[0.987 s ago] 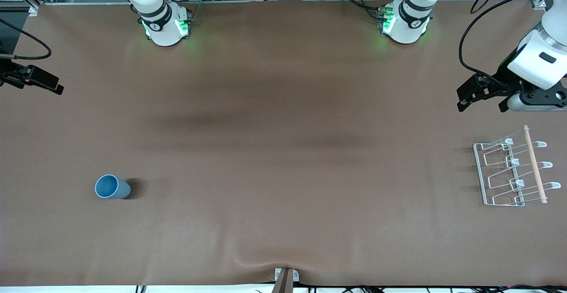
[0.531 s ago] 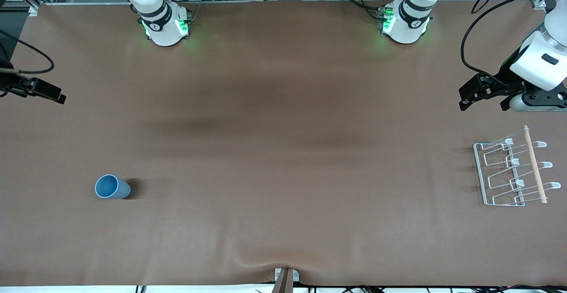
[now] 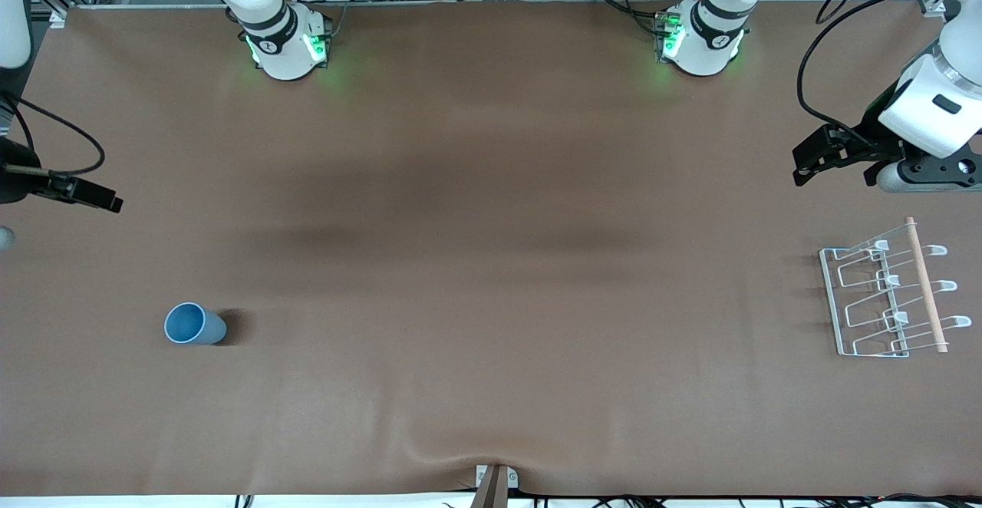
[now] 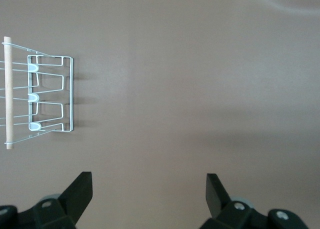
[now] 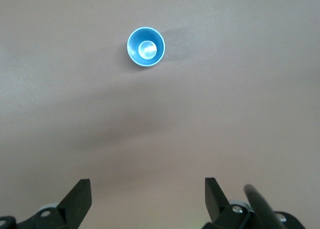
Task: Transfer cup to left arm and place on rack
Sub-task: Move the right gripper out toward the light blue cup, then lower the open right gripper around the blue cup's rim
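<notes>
The light-blue cup stands upright on the brown table near the right arm's end; the right wrist view looks down into its open mouth. My right gripper hangs open and empty over the table edge at that end, apart from the cup; its jaws stand wide. The white wire rack with its wooden rod sits at the left arm's end and also shows in the left wrist view. My left gripper is open and empty over bare table beside the rack.
The two arm bases stand along the table's farthest edge from the front camera. A small metal bracket sits at the table's nearest edge. A black cable loops off the left arm.
My right gripper has moved along the table's end toward the cup. My left gripper has barely shifted. The cup and rack have not moved.
</notes>
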You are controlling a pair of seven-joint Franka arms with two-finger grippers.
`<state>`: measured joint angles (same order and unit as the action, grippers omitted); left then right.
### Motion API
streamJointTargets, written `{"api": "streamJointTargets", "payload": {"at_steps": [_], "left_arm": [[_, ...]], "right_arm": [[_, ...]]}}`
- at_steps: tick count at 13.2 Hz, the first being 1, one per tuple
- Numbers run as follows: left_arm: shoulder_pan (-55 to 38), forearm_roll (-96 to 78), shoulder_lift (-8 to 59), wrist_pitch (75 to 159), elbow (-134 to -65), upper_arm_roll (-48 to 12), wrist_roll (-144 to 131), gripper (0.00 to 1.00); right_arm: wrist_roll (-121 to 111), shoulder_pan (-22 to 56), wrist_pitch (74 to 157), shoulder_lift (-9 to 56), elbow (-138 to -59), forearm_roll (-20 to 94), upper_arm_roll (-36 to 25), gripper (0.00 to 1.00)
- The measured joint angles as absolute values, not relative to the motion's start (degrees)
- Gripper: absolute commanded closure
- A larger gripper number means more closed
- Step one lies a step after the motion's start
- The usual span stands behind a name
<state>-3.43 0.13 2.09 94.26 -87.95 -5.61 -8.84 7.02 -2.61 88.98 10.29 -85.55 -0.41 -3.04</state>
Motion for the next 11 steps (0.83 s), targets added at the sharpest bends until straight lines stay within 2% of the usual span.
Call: {"api": "streamJointTargets", "payload": {"at_steps": [7,11], "left_arm": [[-3.43,0.13,2.09,94.18,-88.01,-5.61,-8.84,0.00],[-3.42,0.13,2.11,94.17,-88.15,-5.59,-8.84,0.00]], "right_arm": [[7.02,-3.03,93.89,14.75,-85.57,-0.52,-3.15,0.00],[7.01,-3.80,99.09,20.20,-85.54,-0.65,-3.24,0.00]]}}
